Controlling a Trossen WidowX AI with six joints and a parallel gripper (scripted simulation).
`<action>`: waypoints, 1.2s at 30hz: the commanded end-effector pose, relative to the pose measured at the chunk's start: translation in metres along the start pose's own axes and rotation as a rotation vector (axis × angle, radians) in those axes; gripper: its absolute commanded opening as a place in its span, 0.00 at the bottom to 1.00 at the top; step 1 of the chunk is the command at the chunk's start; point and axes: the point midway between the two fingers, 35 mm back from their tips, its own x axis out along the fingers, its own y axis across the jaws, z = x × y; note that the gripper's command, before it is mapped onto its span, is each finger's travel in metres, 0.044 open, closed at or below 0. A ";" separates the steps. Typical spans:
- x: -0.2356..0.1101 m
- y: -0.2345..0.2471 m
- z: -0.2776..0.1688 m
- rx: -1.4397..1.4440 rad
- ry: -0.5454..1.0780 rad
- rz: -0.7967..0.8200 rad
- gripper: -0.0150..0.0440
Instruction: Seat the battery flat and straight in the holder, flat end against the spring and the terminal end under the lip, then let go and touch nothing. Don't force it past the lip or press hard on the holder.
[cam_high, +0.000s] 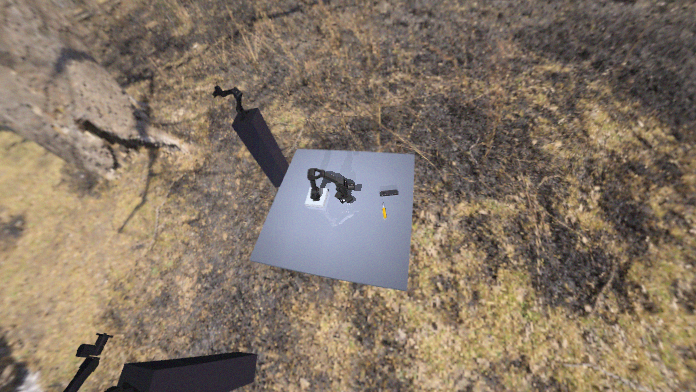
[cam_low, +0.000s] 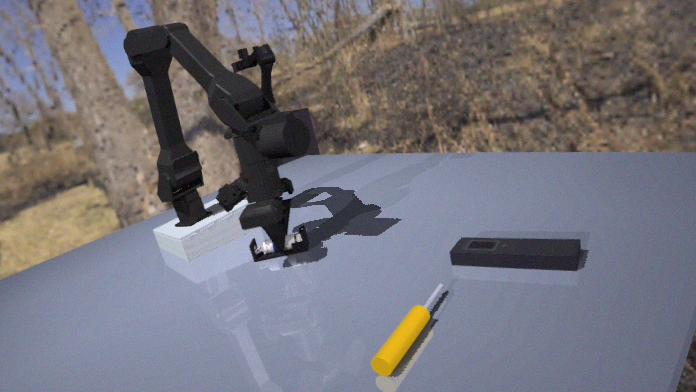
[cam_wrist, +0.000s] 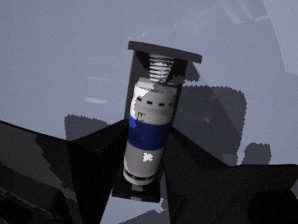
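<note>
Our jaws pinch the battery (cam_wrist: 149, 132) at its blue band, its far end at twelve o'clock touching the spring (cam_wrist: 160, 67) inside the black holder (cam_wrist: 164, 51). We judge the near end not fully down yet, so we lower it gently, keep it straight, and avoid pressing on the holder. At three o'clock on the table (cam_low: 500, 200) lie a screwdriver (cam_low: 402, 337) and a black box (cam_low: 517, 252).

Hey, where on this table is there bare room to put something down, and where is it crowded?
Bare stretches: the near-left table surface in front of the white base block, and the strip between the holder and the yellow screwdriver. Crowded: around the gripper, shut on the battery in the holder, and between the screwdriver and the black box.
</note>
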 end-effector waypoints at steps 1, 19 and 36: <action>0.000 0.000 -0.004 0.003 0.003 -0.001 0.39; -0.003 0.000 -0.004 0.001 0.002 0.000 0.56; -0.044 0.000 -0.004 -0.004 -0.003 -0.001 0.79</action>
